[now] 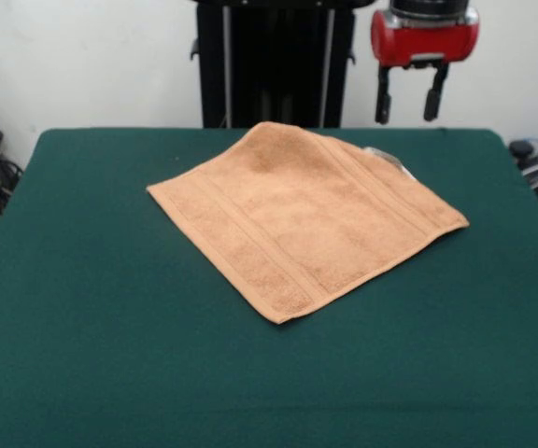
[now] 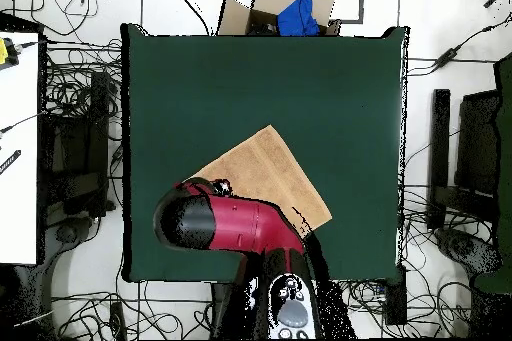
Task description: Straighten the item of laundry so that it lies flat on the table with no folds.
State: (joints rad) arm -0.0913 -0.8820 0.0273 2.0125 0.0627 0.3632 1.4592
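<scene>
The orange-tan towel [image 1: 302, 219] lies spread out on the green table [image 1: 82, 355], turned like a diamond, with border bands along two sides and a small white tag [image 1: 387, 159] at its far right edge. It looks flat, with a slight rise near the far corner. My gripper [image 1: 408, 105] hangs open and empty high above the towel, not touching it. In the overhead view the red arm [image 2: 225, 225] covers part of the towel [image 2: 265, 175] and hides the gripper.
The black pedestal [image 1: 274, 65] stands behind the table's far edge. Off the table [image 2: 250, 77], a cardboard box with a blue object [image 2: 298, 15] sits beyond one edge. Cables [image 2: 75, 107] lie on the floor all round. A white surface [image 2: 18, 147] stands at the left.
</scene>
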